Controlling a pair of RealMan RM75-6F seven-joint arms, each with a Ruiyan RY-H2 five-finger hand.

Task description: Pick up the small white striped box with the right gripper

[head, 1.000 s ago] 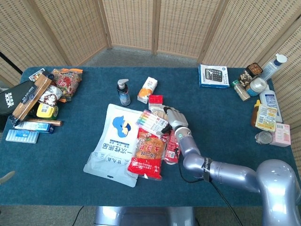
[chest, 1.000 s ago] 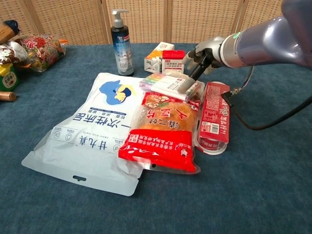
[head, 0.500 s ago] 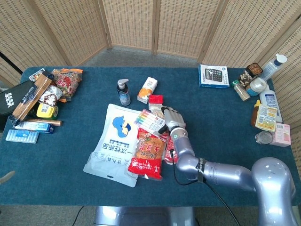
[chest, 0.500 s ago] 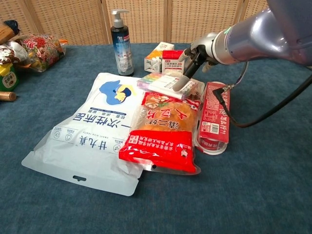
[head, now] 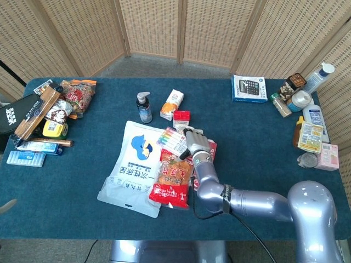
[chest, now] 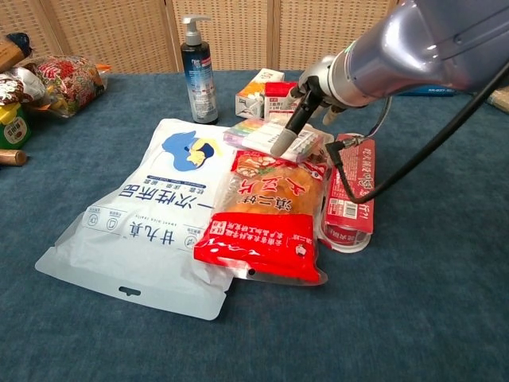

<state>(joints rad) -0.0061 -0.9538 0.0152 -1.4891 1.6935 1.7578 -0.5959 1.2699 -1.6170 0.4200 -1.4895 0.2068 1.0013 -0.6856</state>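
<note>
A table [head: 82, 181] covered in dark blue cloth carries everything. Near its middle lie a large white pouch [head: 129, 167], a pump bottle [head: 144, 107], a small carton [head: 172, 104] and a red packet [chest: 350, 189]. At the left edge sit snack bags [head: 77, 94] and a black case [head: 19, 114]. A calculator [head: 249, 87] and what look like bottles and jars [head: 307, 104] crowd the right corner.
</note>
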